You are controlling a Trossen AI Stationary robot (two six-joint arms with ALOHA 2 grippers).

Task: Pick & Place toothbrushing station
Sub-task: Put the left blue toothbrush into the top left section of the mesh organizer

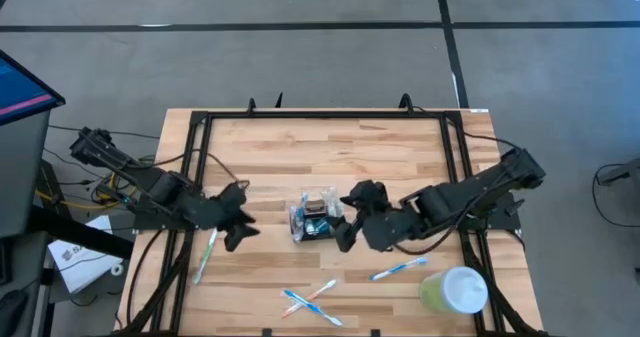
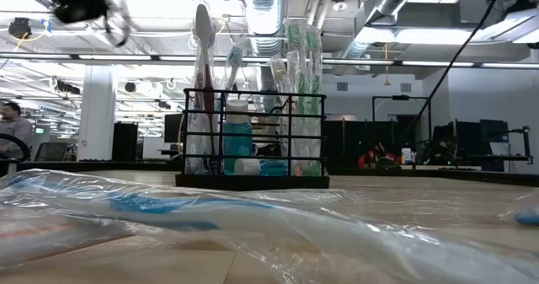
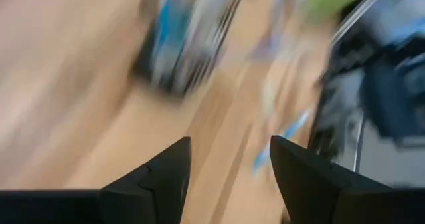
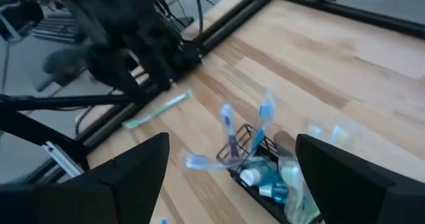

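Standing upright near the middle of the table [image 1: 400, 147], the black wire holder [image 1: 317, 217] is carrying several toothbrushes in plastic wrap and a few small tubes or bottles. The right gripper [image 1: 350, 220] is hovering just beside it, on its right, with the jaws spread wide and nothing between them; the right wrist view is showing the holder below and ahead of the two fingers [image 4: 133, 171]. The left gripper [image 1: 235, 217] is moving fast, well to the holder's left, jaws parted and empty.

Judging by its build, the holder is looking light and stiff, a thin wire frame on a flat base. The tall contents are making it top-heavy, so it is likely to tip if pushed high up. The plastic wrap is looking slippery and will give under pressure, so it offers no firm hold. The sounder grip is appearing to be across the narrow width of the frame, on the upper rails, clear of the brush heads.

Loose toothbrushes [image 1: 310, 302] and a green cup [image 1: 455, 290] are lying along the near edge.
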